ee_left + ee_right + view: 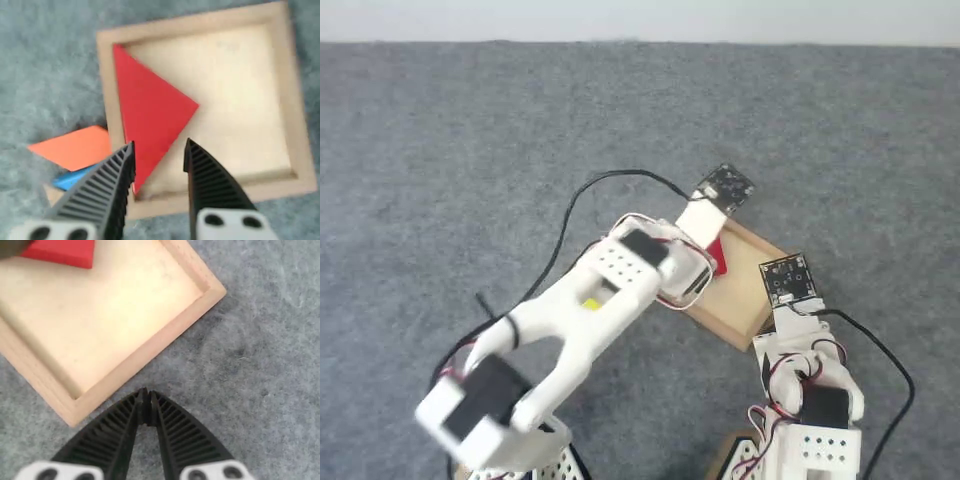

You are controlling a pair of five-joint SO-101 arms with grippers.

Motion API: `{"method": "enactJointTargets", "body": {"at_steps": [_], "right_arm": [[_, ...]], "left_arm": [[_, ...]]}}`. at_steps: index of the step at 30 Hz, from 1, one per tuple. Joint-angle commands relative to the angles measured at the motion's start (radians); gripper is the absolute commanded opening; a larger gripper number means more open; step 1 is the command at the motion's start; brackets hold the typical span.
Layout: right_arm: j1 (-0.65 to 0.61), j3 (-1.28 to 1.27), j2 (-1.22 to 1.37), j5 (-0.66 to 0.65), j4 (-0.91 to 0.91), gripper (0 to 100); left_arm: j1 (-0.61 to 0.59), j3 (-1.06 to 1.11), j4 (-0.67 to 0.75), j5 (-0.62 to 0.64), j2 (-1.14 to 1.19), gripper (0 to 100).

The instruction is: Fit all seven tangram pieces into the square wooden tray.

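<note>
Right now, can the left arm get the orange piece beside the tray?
Probably yes. The left gripper hangs open over one side of the tray, and the orange piece lies just outside that wall on the carpet, with nothing on top of it.

From above, the tray (740,295) and red piece (718,255) are largely covered by the left arm (590,320). In the left wrist view the blue piece (75,179) is mostly hidden by the orange piece (75,147) and left gripper (160,145). In the right wrist view the red piece (62,252) is cut off.

Pale smooth wooden tray (200,22), matt red triangle (147,112), perhaps painted wood, rough grey fibrous cloth (45,60), ribbed black plastic left gripper (160,144)
</note>
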State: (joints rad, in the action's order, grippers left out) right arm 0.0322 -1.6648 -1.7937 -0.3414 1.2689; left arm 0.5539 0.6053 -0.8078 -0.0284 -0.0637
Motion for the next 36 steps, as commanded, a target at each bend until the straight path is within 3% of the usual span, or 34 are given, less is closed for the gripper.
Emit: {"method": "enactJointTargets", "body": {"at_steps": [1,7,19,25,36], "right_arm": [[-0.010,-0.018,-0.022,0.002,0.013,0.8],[-0.010,-0.018,-0.022,0.002,0.013,0.8],[-0.010,-0.018,-0.022,0.002,0.013,0.8],[-0.010,-0.018,-0.022,0.002,0.013,0.8],[-0.010,-0.018,-0.022,0.002,0.013,0.8]], "left_arm": [[-0.061,0.058,0.064,-0.006,-0.160,15],[-0.207,0.085,0.094,0.003,-0.103,15],[-0.080,-0.048,-0.008,0.003,0.144,15],[-0.025,-0.044,-0.008,-0.025,0.121,15],[-0.094,0.042,-0.005,-0.023,-0.104,15]]}}
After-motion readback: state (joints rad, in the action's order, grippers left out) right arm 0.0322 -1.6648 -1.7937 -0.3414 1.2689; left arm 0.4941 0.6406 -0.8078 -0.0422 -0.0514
